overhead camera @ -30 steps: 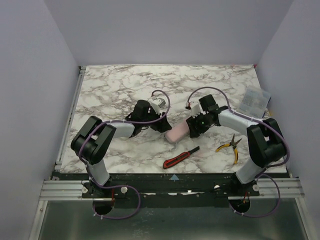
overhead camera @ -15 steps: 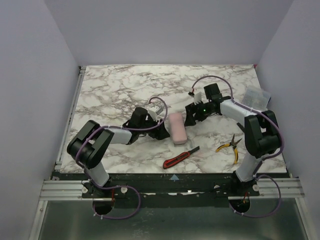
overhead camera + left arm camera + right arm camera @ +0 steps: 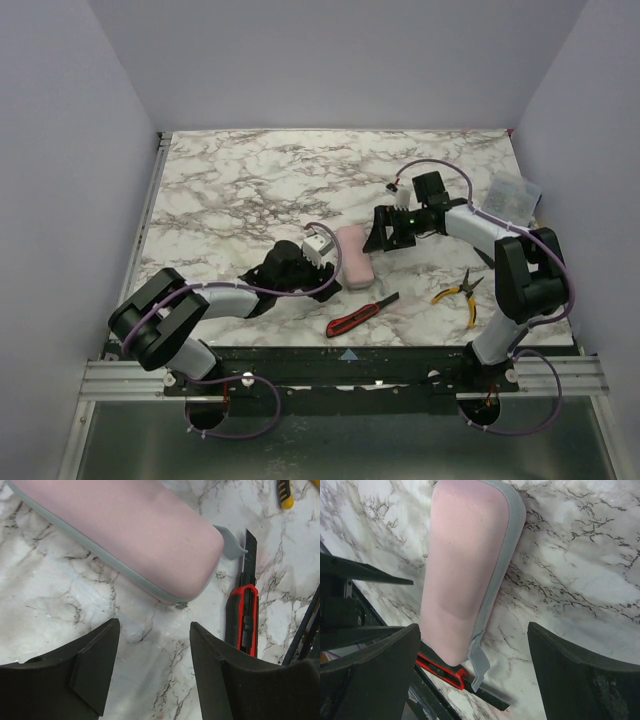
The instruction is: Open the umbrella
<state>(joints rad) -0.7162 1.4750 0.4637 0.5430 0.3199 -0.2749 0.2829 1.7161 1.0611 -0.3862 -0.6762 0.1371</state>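
Note:
The umbrella (image 3: 353,257) shows only as a closed pale pink oblong pouch with a grey zip seam, lying flat on the marble table; lining, ribs and handle are hidden. My left gripper (image 3: 326,272) is open and empty just left of the pouch's near end. In the left wrist view the pouch (image 3: 125,530) lies beyond the open gripper (image 3: 154,627), apart from it. My right gripper (image 3: 380,233) is open and empty just right of its far end. In the right wrist view the pouch (image 3: 465,565) and its grey zip tab lie ahead of the gripper (image 3: 474,630).
A red-and-black utility knife (image 3: 360,315) lies just near of the pouch, also in the left wrist view (image 3: 242,615) and the right wrist view (image 3: 440,667). Yellow-handled pliers (image 3: 460,293) lie at the right front. A clear plastic bag (image 3: 505,200) sits at the right edge.
The pouch has gone from tilted between both grippers to lying flat, lengthwise. Both grippers have let go and drawn back, the left toward the near edge, the right upward.

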